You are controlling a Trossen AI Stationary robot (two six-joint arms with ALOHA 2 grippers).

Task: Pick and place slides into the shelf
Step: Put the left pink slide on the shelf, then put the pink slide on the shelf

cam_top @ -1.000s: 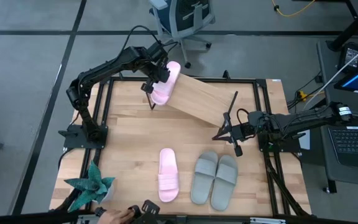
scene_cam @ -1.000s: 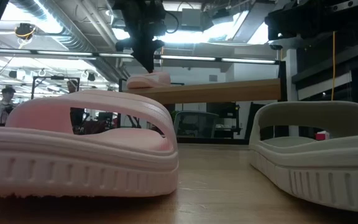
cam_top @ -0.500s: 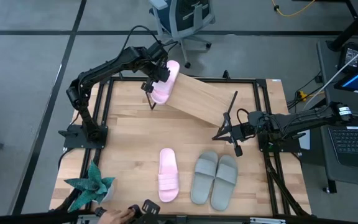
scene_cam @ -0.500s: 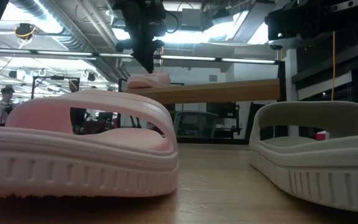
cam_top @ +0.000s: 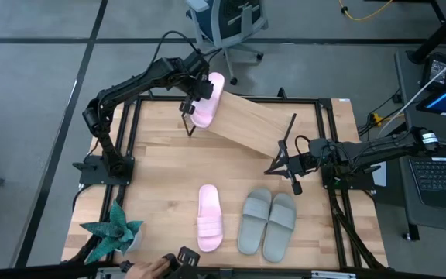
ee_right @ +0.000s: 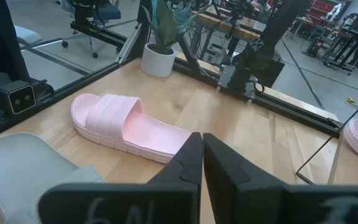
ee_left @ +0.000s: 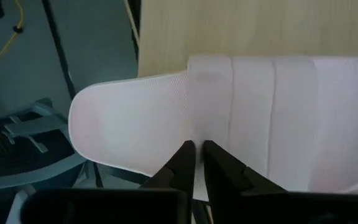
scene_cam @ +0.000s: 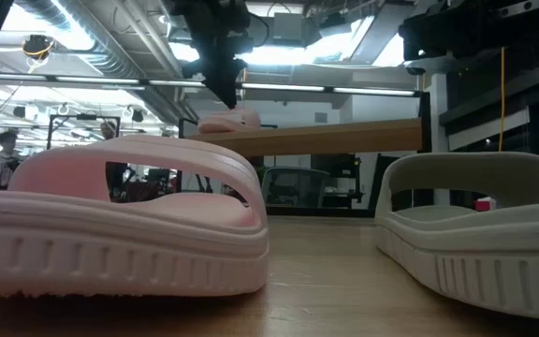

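Note:
One pale pink slide (cam_top: 209,105) (ee_left: 142,118) lies on the left end of the slanted wooden shelf (cam_top: 254,124), with its heel end past the board's edge. My left gripper (cam_top: 198,96) (ee_left: 197,152) stands over it, pointing steeply down, shut to a thin slit. The other pink slide (cam_top: 210,217) and the grey-green pair (cam_top: 268,222) rest sole-down on the table's near part. My right gripper (cam_top: 279,165) (ee_right: 202,149) waits shut, level above the table by the shelf's right end. My left gripper has its fingertips (ee_left: 187,151) at the pink slide's footbed (ee_left: 166,124), right beside the strap's edge (ee_left: 211,93). They come from above, slanting down. I cannot tell whether they touch it. The slide lies flat on the shelf board.
A potted plant (cam_top: 111,232) stands at the table's near left corner. A person's hand (cam_top: 142,267) shows at the near edge beside a small black device (cam_top: 186,258). An office chair (cam_top: 227,23) stands beyond the far edge. Bare wood lies between the shelf and the slides on the table.
My left gripper has rolled slightly at the wrist while staying in place over the pink slide on the shelf.

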